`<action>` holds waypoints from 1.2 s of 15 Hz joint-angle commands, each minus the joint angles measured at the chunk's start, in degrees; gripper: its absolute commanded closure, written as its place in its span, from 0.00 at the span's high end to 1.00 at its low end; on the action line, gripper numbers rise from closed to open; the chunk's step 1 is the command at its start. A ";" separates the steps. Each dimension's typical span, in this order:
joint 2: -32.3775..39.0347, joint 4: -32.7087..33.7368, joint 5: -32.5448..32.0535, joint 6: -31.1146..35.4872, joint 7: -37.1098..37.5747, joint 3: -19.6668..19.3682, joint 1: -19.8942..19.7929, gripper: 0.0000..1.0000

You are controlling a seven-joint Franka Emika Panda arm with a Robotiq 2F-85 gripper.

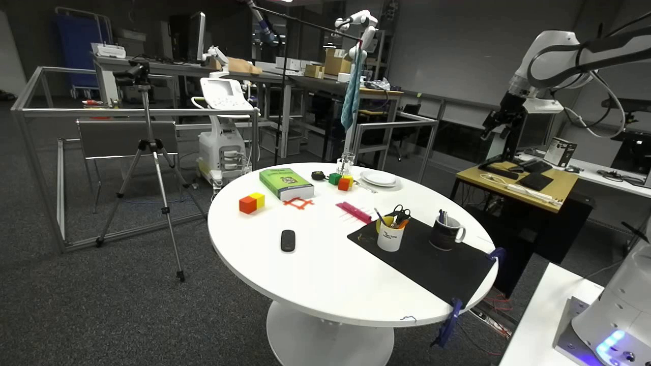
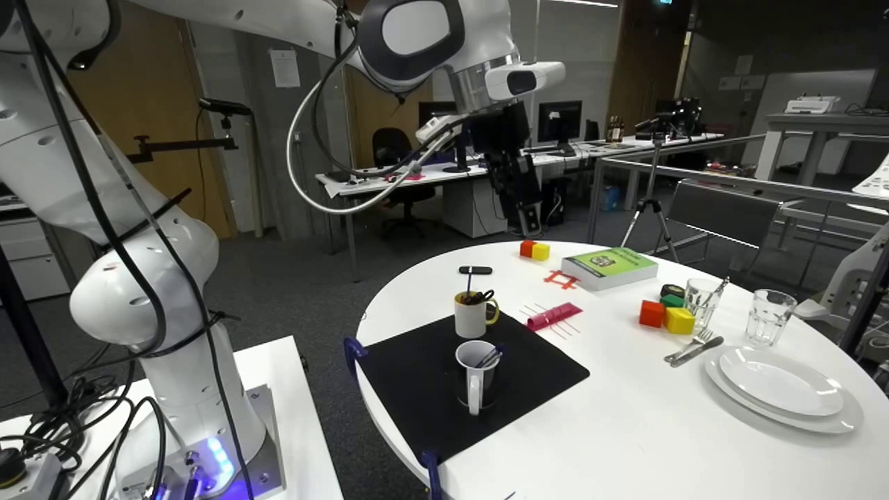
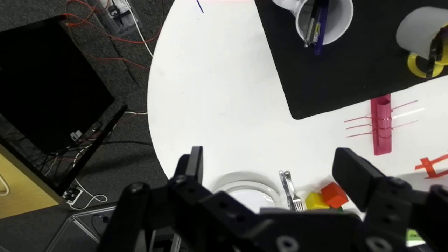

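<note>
The wrist view is showing the jaws standing wide apart, released; in both exterior views they are hanging in the air, well above the round white table (image 1: 325, 274). Below, between the jaws in the wrist view, two stacked white plates (image 3: 255, 197) are lying on the table, partly hidden by the jaws. A knife (image 3: 286, 190) and a fork (image 3: 298, 203) are lying side by side near the plates, the knife on the plate side. Next to the fork a yellow cube (image 3: 315, 201) and a red cube (image 3: 334, 194) are sitting close together, and in an exterior view a green cube (image 2: 671, 301) is sitting just behind them, near two glass tumblers (image 2: 769, 316). Farther out, a magenta strip with a tube (image 3: 384, 120) is lying just beside a black mat (image 3: 311, 91). On the mat a dark mug (image 1: 442, 236) is holding pens (image 1: 443, 217), and a white mug with a yellow handle (image 1: 390, 240) is holding scissors (image 1: 400, 211). A thick green book (image 2: 611, 267) is lying near a red tape outline (image 3: 428, 167), and a small black handheld device (image 1: 288, 240) is resting well apart from it.
</note>
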 commanded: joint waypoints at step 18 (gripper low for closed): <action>2.18 -9.22 24.03 12.35 -7.18 -3.21 5.29 1.00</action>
